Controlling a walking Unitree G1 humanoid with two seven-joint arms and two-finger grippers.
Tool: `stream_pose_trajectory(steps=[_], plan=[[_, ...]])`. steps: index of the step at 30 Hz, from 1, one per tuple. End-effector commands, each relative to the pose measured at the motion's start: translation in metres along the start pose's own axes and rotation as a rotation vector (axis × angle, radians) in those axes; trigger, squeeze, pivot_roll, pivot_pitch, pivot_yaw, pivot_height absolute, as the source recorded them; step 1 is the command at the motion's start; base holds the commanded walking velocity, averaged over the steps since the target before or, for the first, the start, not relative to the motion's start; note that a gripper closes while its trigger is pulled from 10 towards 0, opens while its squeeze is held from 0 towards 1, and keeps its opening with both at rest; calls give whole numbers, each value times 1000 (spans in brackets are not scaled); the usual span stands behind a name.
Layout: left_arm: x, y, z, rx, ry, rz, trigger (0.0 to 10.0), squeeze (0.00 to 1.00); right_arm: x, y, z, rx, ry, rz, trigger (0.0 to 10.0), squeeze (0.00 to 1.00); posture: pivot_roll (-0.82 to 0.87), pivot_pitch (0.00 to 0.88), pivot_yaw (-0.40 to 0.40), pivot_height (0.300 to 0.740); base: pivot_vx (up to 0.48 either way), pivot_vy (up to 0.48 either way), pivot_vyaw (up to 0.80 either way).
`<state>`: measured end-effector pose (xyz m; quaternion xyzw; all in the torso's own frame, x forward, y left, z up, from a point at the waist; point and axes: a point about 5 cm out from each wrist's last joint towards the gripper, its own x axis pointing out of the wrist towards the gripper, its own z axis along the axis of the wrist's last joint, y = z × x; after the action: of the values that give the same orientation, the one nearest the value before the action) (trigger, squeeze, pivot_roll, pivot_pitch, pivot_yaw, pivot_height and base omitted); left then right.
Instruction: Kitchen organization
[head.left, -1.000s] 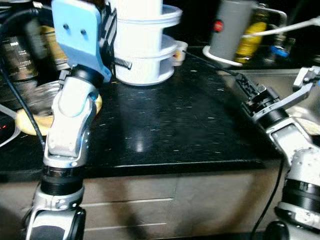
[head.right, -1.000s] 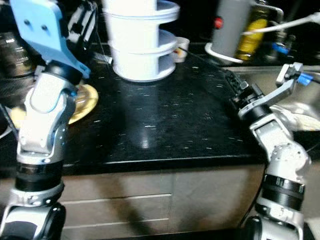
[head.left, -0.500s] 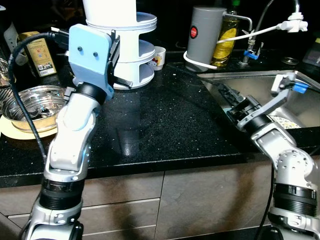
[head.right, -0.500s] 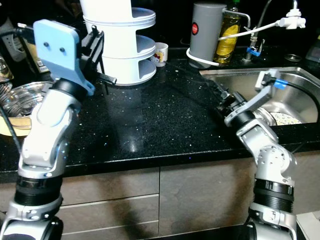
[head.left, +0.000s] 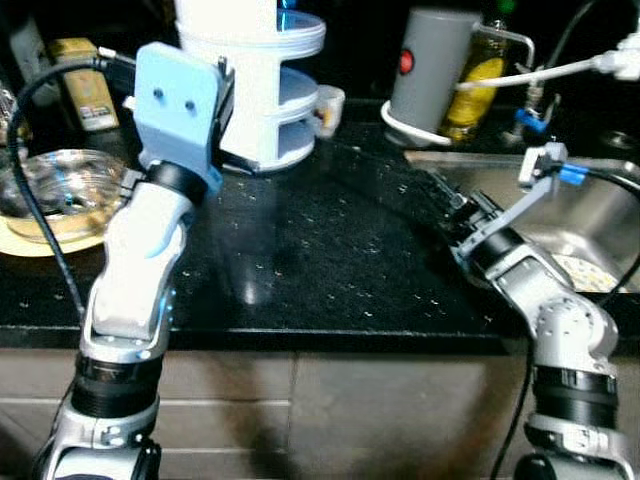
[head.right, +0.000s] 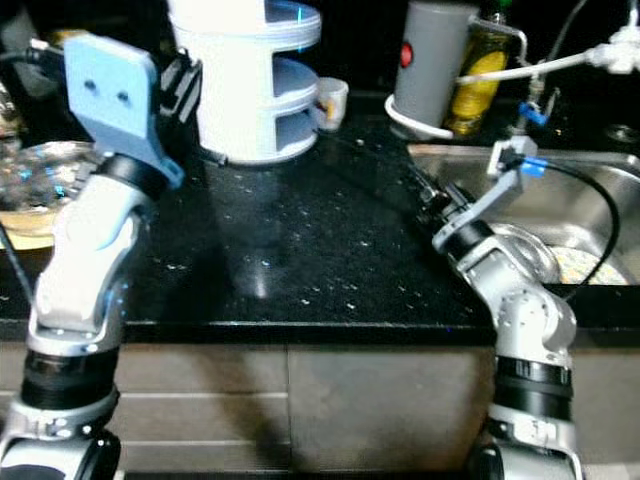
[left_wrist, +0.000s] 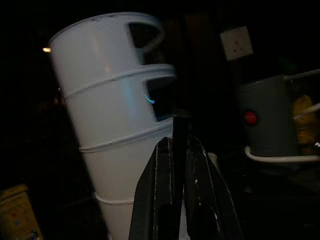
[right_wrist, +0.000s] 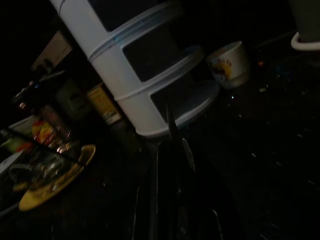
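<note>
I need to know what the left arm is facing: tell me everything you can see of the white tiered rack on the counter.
The white tiered rack is a round tower that looks like plastic, with stacked levels ringed by protruding rims and open cut-out compartments facing the right. It stands upright at the back of the black counter; its top is cut off. A small white cup sits beside its base. The left gripper, fingers closed, points at it from close by.

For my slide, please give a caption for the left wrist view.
Left gripper, fingers together, aimed at the white tiered rack; grey canister beyond.
</note>
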<state>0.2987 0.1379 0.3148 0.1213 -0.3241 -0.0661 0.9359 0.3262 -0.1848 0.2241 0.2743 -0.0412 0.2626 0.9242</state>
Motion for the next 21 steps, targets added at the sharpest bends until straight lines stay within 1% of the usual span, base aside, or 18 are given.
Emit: stream_pose_trajectory(steps=[1, 7, 8, 14, 17, 21], plan=[[1, -6, 1, -3, -1, -27, 10000, 0, -3, -2, 2, -19, -10, -14, 10000, 0, 25, 0, -67, 740, 0, -416, 0], [0, -7, 1, -3, 2, -29, 10000, 0, -1, -3, 2, -34, -7, -26, 10000, 0, 27, 0, -69, 740, 0, -417, 0], [0, -7, 1, -1, 4, -30, 10000, 0, 0, 2, -2, -65, 21, -18, 10000, 0, 26, 0, -72, 740, 0, -420, 0], [-1, -7, 1, 2, 4, -32, 10000, 0, 1, 4, -7, -91, 41, -11, 10000, 0, 27, 0, -72, 740, 0, -420, 0], [1, -10, 1, 5, 0, -43, 10000, 0, 2, 4, -10, -150, 70, -33, 10000, 0, 26, 0, -67, 740, 0, -419, 0], [1, -10, 1, 8, -1, -46, 10000, 0, 2, 3, -12, -190, 85, -57, 10000, 0, 25, 0, -68, 740, 0, -419, 0]])
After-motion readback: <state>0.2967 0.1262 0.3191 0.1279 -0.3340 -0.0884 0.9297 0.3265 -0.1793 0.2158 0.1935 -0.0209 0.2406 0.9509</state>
